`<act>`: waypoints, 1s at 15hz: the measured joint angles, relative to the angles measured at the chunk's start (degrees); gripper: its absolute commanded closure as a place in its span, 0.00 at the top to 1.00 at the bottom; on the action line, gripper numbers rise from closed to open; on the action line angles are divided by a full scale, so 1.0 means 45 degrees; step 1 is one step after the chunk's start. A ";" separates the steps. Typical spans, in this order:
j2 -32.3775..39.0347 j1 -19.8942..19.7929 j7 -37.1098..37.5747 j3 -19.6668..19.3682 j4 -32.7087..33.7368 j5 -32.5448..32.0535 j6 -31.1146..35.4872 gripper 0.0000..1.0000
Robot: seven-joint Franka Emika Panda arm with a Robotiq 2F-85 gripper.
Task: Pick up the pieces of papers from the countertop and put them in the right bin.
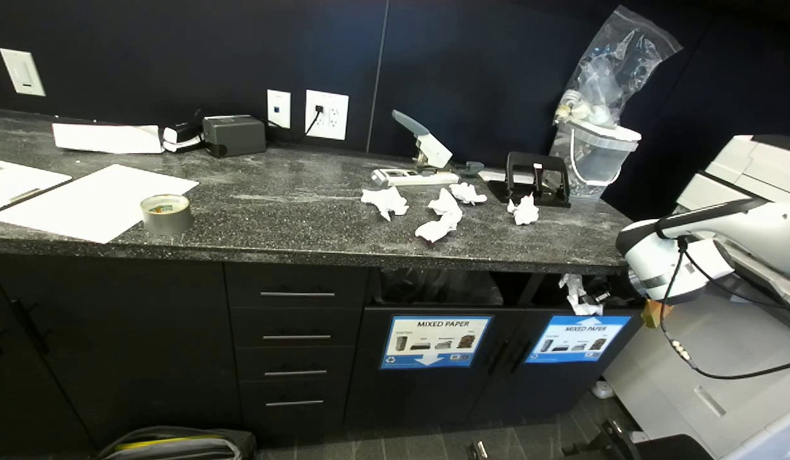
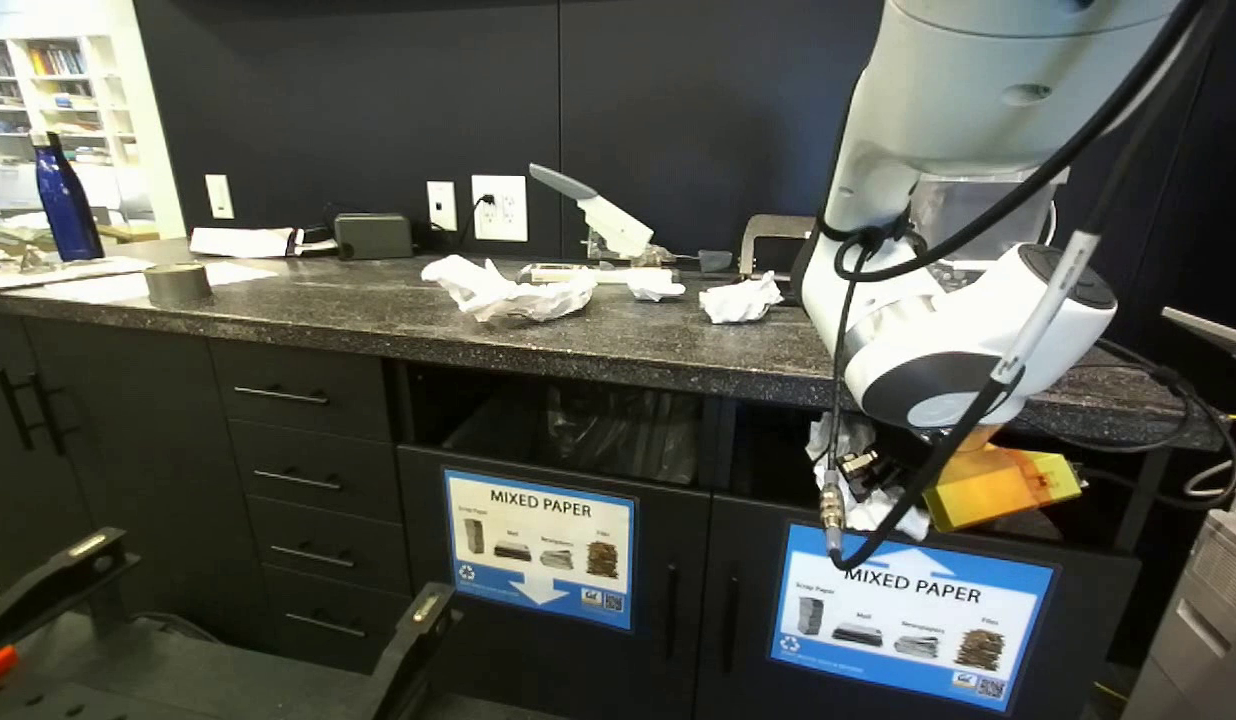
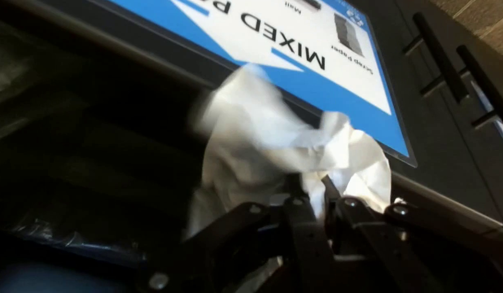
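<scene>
Several crumpled white pieces of paper lie on the dark speckled countertop [image 1: 293,223]: one at the left [image 1: 385,201], a long twisted one [image 1: 443,220], a small one [image 1: 467,193] behind it and one [image 1: 524,209] by the hole punch. My gripper [image 3: 311,181] is shut on another white paper [image 3: 243,154], which bulges out around both fingers. In an exterior view this gripper [image 2: 868,472] and held paper [image 2: 893,515] are at the right bin's opening [image 2: 768,455], below the counter edge. The paper overlaps the top of the door; its depth in the opening is unclear.
A stapler [image 1: 427,153], a black hole punch [image 1: 537,179] and a clear tub [image 1: 593,156] stand behind the papers. Tape [image 1: 167,214] and flat sheets [image 1: 101,198] lie at the left. The left bin's opening [image 2: 598,435] holds a dark liner. The counter's edge overhangs both openings.
</scene>
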 measured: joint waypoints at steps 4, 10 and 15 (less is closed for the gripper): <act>0.0562 -0.1307 -0.0578 0.1438 -0.0409 0.0000 0.0946 0.12; 0.2193 -0.4211 -0.1226 0.4004 -0.0800 -0.0495 0.1139 0.12; 0.2666 -0.4558 -0.1085 0.4579 -0.0744 -0.0677 0.0834 0.12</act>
